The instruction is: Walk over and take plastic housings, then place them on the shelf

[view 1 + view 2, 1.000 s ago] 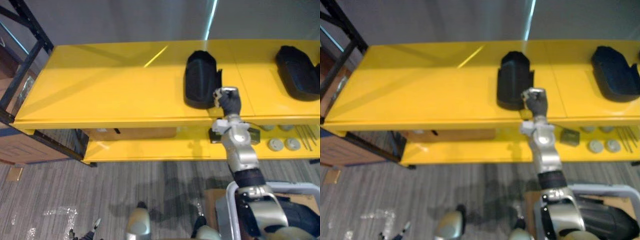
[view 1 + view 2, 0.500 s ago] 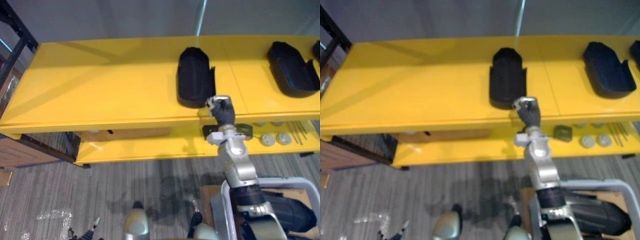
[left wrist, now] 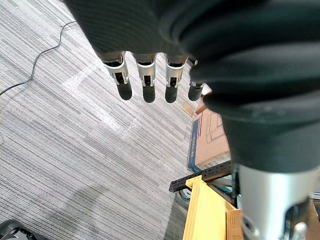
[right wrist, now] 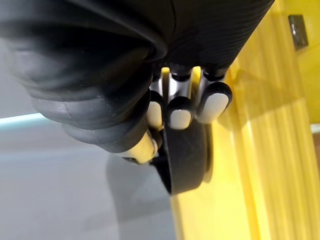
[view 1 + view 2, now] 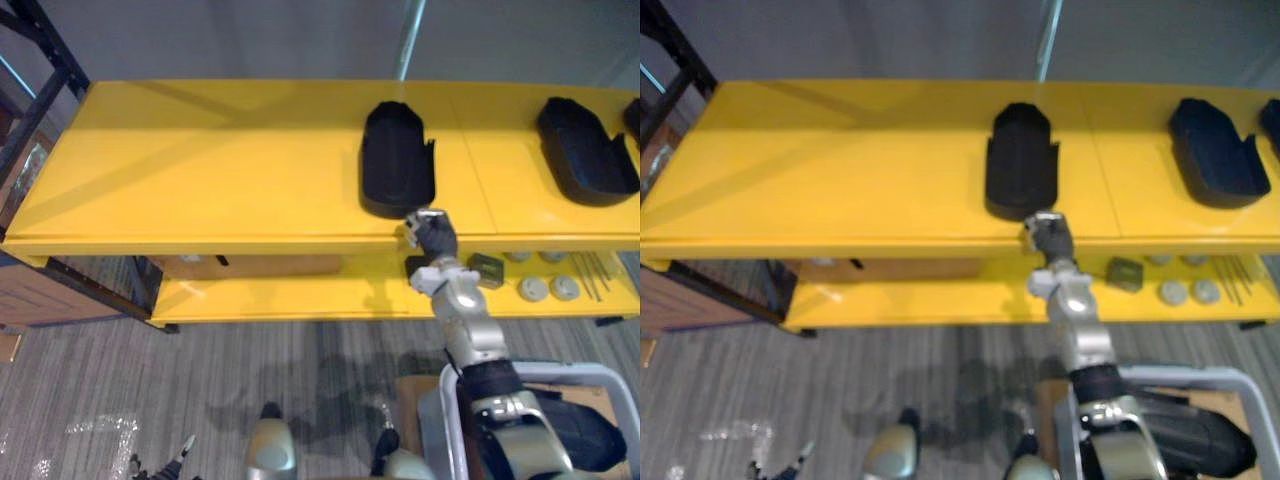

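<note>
Both hands are holding nothing: the left hand (image 3: pixel 145 75) is hanging straight-fingered over the floor (image 3: pixel 75 150), and the right hand (image 5: pixel 432 233) is hovering at the front lip of the yellow shelf (image 5: pixel 200 170) with fingers curled in. Just beyond it one black plastic housing (image 5: pixel 397 165) is lying flat on the top level, with a second housing (image 5: pixel 585 150) sitting well apart to its right. Placing looks done, so any pull-back should be going straight and level, with the knuckles not clipping the housing's near end.

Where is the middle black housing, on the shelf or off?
On: the housing lies flat on the top shelf, right hand at its near end.
</note>
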Robot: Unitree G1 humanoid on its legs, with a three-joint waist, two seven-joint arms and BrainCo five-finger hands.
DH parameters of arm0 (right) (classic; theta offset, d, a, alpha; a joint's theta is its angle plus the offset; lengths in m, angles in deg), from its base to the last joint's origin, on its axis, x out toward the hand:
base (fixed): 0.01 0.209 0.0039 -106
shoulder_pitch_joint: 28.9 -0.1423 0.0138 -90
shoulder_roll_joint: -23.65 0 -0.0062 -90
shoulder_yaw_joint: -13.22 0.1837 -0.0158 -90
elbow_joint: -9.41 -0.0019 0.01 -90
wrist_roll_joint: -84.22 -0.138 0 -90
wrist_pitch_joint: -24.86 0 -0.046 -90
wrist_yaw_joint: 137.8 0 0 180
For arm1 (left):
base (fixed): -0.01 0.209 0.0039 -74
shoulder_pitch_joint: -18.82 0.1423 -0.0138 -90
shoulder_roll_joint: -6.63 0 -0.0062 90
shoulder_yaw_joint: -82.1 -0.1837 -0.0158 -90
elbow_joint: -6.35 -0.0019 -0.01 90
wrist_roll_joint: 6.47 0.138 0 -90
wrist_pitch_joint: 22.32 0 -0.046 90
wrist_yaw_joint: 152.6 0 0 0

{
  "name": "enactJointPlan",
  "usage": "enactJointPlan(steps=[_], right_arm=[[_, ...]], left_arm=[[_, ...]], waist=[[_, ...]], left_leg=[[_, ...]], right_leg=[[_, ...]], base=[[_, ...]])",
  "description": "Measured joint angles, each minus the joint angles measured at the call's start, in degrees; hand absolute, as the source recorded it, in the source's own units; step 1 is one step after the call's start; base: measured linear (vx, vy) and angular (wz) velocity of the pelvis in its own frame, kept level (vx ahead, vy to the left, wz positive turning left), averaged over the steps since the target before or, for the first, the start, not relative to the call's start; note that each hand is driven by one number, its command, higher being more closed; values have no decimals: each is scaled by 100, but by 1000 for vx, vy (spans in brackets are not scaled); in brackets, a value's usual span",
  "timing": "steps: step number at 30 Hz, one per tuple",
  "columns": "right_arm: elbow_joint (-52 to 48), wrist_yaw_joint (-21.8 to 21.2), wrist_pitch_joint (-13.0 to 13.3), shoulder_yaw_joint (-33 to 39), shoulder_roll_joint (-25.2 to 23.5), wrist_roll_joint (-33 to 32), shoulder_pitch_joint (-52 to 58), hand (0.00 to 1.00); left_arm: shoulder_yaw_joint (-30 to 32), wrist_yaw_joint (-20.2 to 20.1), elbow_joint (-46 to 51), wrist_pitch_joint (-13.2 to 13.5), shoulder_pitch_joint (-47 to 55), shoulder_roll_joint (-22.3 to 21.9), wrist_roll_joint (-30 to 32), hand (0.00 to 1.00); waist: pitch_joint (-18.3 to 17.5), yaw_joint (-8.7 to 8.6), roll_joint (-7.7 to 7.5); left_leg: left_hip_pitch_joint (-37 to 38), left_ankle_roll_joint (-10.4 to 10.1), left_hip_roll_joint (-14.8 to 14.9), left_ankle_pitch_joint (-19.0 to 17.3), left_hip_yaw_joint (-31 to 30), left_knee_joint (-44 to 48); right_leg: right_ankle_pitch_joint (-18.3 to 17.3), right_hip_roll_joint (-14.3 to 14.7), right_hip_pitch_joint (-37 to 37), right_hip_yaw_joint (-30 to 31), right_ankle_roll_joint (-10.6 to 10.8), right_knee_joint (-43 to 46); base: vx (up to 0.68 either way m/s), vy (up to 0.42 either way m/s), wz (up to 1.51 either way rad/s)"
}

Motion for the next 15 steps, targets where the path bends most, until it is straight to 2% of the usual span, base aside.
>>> enactJointPlan(steps=[8, 15], right_arm=[[470, 15, 25, 70, 54, 0, -305, 100], [859, 227, 187, 387, 236, 0, -667, 100]], left_arm=[[-109, 2, 0, -8, 0, 0, 2, 0], [-186, 2, 0, -14, -3, -2, -1, 0]], waist=[[10, 32, 26], [21, 57, 154]], left_leg=[[-3, -4, -24, 68, -64, -60], [5, 14, -72, 114, -105, -42]], right_leg=[[1, -8, 5, -49, 0, 3], [3, -61, 7, -124, 4, 28]], base=[[-10, -1, 3], [2, 6, 4]])
